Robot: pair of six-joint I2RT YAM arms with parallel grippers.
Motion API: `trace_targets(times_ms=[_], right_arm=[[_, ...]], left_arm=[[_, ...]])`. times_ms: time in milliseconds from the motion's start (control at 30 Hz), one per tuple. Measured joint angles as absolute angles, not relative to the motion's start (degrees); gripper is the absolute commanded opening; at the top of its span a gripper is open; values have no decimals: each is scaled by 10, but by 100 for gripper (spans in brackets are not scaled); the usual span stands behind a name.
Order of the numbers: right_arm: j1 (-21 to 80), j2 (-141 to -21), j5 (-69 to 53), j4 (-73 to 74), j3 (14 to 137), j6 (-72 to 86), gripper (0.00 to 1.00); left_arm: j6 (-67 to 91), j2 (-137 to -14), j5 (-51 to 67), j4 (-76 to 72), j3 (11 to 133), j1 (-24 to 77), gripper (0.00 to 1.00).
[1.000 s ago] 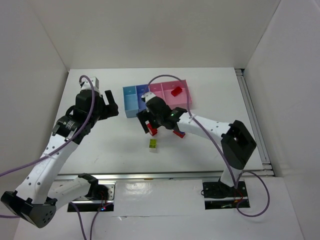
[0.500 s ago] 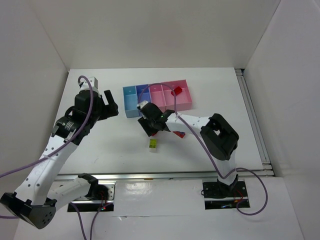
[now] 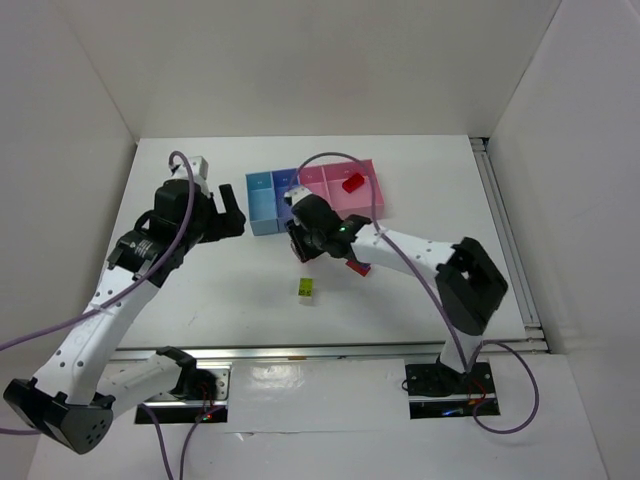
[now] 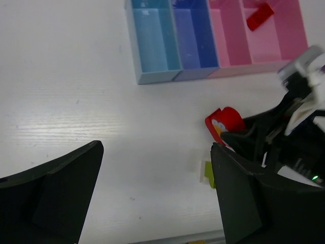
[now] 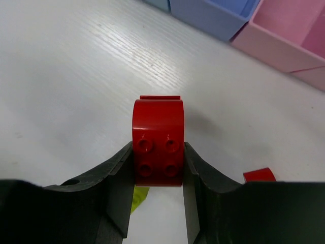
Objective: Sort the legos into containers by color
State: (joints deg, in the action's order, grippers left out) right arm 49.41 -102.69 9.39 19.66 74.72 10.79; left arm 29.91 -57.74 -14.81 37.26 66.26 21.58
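Grip confirmed: the right hand (image 5: 158, 152) clamps a red brick (image 5: 158, 137) between both fingers. A yellow-green brick (image 3: 306, 288) lies on the tabletop (image 3: 200, 290) just nearer than that hand, and a blue-and-red brick (image 3: 358, 265) lies just to its right. Well to its left, the left hand (image 4: 156, 152) hangs with jaws wide apart. Beyond the right hand stand the bins (image 3: 262, 215), with a second red brick (image 3: 352, 183) in the wider pink one.

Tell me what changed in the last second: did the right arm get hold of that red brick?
Yes. The right gripper went from open astride the red brick to shut on it. The left gripper edged slightly toward the containers, still open. The yellow-green brick, the blue-and-red brick and the other red brick, in the wide pink bin, have not moved.
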Motion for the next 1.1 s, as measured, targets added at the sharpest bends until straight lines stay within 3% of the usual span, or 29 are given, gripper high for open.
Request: trace_targets(times_ms=[133, 300, 600, 833, 1100], right_arm=[[452, -916, 11, 177, 709, 133, 23], [329, -773, -160, 113, 667, 175, 23], [270, -702, -413, 26, 632, 244, 19], [269, -695, -492, -6, 613, 276, 19], [269, -686, -535, -52, 603, 300, 19]], left_arm=[[267, -576, -47, 354, 664, 216, 99], [209, -547, 124, 304, 667, 215, 99], [164, -601, 439, 219, 692, 206, 99], [166, -652, 549, 171, 690, 206, 99], [165, -686, 569, 159, 690, 205, 99]])
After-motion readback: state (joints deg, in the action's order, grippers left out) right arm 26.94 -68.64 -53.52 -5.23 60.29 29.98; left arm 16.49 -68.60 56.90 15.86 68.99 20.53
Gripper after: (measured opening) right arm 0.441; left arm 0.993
